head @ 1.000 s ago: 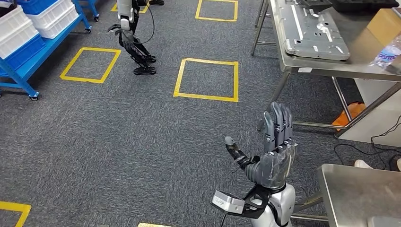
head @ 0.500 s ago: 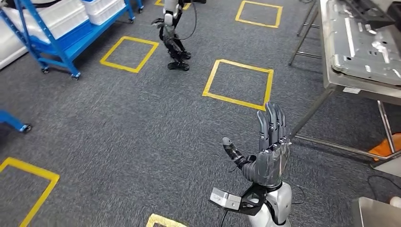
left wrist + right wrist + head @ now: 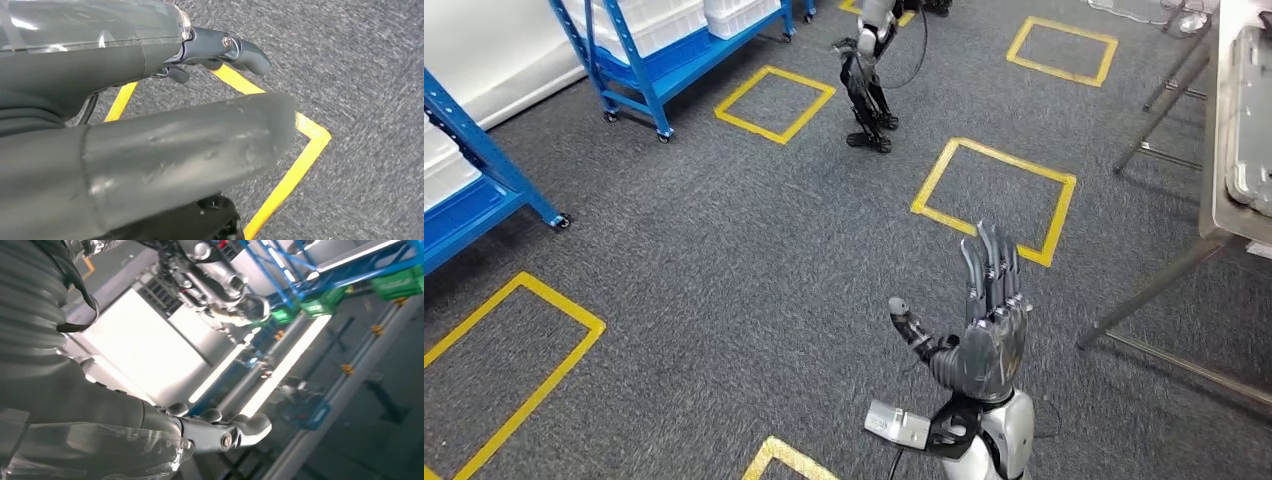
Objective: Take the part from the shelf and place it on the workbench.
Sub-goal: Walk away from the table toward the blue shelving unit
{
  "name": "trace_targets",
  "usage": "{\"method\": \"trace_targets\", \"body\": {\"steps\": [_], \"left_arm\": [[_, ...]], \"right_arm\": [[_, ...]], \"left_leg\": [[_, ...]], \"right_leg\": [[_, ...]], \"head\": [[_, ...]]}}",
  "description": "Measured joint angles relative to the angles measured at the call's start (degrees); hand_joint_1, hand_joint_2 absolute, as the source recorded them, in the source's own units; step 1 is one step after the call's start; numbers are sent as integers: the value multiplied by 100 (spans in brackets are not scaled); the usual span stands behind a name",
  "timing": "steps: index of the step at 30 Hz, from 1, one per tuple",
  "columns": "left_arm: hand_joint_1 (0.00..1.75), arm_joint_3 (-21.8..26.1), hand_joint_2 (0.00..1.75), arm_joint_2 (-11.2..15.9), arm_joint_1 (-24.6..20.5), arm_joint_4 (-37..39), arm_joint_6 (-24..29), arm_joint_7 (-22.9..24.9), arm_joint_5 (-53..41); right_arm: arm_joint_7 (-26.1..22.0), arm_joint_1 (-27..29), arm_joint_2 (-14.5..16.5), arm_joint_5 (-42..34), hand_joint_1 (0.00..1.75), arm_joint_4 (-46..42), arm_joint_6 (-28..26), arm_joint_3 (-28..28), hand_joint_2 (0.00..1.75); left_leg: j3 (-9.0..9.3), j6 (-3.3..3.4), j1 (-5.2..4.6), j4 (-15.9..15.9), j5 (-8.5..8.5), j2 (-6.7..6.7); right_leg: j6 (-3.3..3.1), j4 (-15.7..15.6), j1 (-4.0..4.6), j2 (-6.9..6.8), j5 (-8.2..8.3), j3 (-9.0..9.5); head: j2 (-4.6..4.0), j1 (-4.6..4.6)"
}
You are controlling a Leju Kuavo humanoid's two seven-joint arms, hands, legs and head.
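My right hand [image 3: 986, 335] is raised in front of me over the carpet, fingers straight and spread, holding nothing. The right wrist view shows its fingers [image 3: 227, 432] extended and bare. In the left wrist view my left hand [image 3: 150, 145] hangs above the floor, thumb and a dark finger apart, nothing in it. A blue shelf [image 3: 664, 60] carrying white bins stands at the far left. At the right edge is the steel workbench [image 3: 1222, 215] with a grey metal panel [image 3: 1254, 120] lying on it. I cannot make out a part on the shelf.
Another humanoid robot [image 3: 869, 75] stands between the shelf and the workbench. A second blue rack [image 3: 474, 170] is close on my left. Yellow tape squares [image 3: 994, 200] mark the grey carpet. The workbench legs [image 3: 1144, 295] reach out to my right.
The whole view has swung to the left, so the camera has turned: the shelves have come into view and the workbench has slid to the right edge. My right hand stays raised and open.
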Motion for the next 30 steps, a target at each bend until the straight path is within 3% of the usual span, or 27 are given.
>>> {"method": "trace_targets", "body": {"steps": [2, 4, 6, 8, 9, 10, 11, 13, 15, 17, 19, 21, 23, 24, 25, 27, 29, 30], "left_arm": [[0, 7, 0, 1, 5, 0, -20, -3, 9], [0, 11, 0, 2, -9, 0, -39, -3, 10], [0, 12, 0, 0, -32, 0, -52, -2, 8], [0, 13, 0, -3, -38, 0, -63, 0, 8], [0, 13, 0, -5, -34, 0, -67, 3, 7], [0, 14, 0, -10, -31, 1, -70, 8, 3], [0, 15, 0, -21, -29, 1, -71, 14, -4], [0, 17, 0, -61, -34, 5, -71, 34, -30], [0, 17, 0, -94, -43, 8, -69, 60, -70], [0, 17, 0, -101, -44, 9, -70, 77, -116], [0, 16, 0, -100, -64, 9, -72, 83, -144], [0, 15, 0, -101, -126, 9, -73, 90, -157], [0, 14, 0, -102, -179, 9, -73, 98, -172], [0, 14, 0, -102, -186, 9, -73, 103, -180], [0, 14, 0, -101, -187, 9, -73, 108, -185], [0, 14, 0, -100, -192, 9, -73, 116, -191], [0, 13, 0, -104, -213, 9, -73, 117, -191], [0, 13, 0, -107, -220, 9, -73, 118, -191]], "right_arm": [[22, -15, -1, 28, 0, 7, 0, 27, 175], [46, -23, -3, 61, 0, 11, 0, 54, 175], [56, -14, -11, 75, 0, 17, 0, 64, 175], [59, 0, -19, 77, 0, 30, 0, 65, 175], [59, 4, -20, 76, 0, 35, 0, 65, 175], [59, 6, -21, 74, 0, 38, 0, 65, 175], [59, 8, -22, 71, 0, 39, 0, 65, 175], [43, 15, -23, 57, 0, 32, 0, 64, 175], [-3, 27, -24, 28, 0, 24, 0, 63, 175], [-48, 32, -23, 0, 0, 15, 0, 63, 175], [-66, 32, -19, -14, 0, 5, 0, 63, 175], [-67, 38, -17, -21, 0, 1, 0, 63, 175], [-66, 41, -19, -17, 0, -1, 0, 63, 175], [-66, 41, -19, -14, 0, -1, 0, 63, 175], [-66, 41, -19, -13, 0, -1, 0, 63, 175], [-64, 38, -18, -13, 0, -2, 0, 63, 175], [-61, 35, -17, -13, 0, -5, 0, 63, 175], [-60, 33, -17, -13, 0, -7, 0, 63, 175]], "left_leg": [[-12, 86, -1, -18, 17, -129], [-3, 159, 10, -45, 44, -252], [-7, 198, 6, -53, 61, -379], [-14, 214, -23, -50, 67, -531], [-13, 220, -41, -49, 70, -618], [-9, 223, -58, -49, 72, -707], [-3, 227, -70, -49, 75, -792], [-7, 223, -71, -45, 83, -938], [-35, 182, -43, -48, 98, -1071], [-64, 126, -31, -56, 110, -1156], [-159, 86, -57, 121, -18, -890], [-464, 29, -50, 730, -363, -505], [-787, -43, -2, 1387, -619, -381], [-821, -76, 21, 1476, -602, -360], [-733, -106, 39, 1332, -481, -330], [-320, -135, 54, 596, -157, -143], [-36, -86, 34, 73, -14, 27], [-12, -43, 16, 14, -27, 46]], "right_leg": [[60, 17, -22, -28, -30, 30], [109, 286, -57, 219, -239, -68], [117, 980, -61, 525, -612, -404], [90, 1618, -39, 604, -803, -764], [57, 1674, -21, 619, -730, -830], [7, 1511, -1, 652, -551, -792], [-58, 1158, 27, 744, -303, -658], [-195, 397, 71, 1098, 66, -351], [-255, 74, 100, 1265, 153, -217], [-248, 0, 90, 1111, 180, -178], [-253, -113, 49, 938, 219, -115], [-266, -169, 35, 726, 228, -79], [-262, -157, 34, 514, 210, -83], [-249, -142, 27, 421, 193, -86], [-230, -119, 15, 336, 173, -87], [-171, -45, -2, 187, 112, -88], [-97, 30, 12, 75, 50, -90], [-63, 49, 25, 29, 33, -86]], "head": [[-1, 1], [-1, 2], [-1, 2], [-1, 2], [-1, 2], [-1, 2], [0, 2], [0, 2], [-1, 6], [-1, 9], [0, 4], [-1, -1], [-1, -2], [-1, -2], [-1, -2], [0, -3], [-1, -1], [-1, 1]]}}
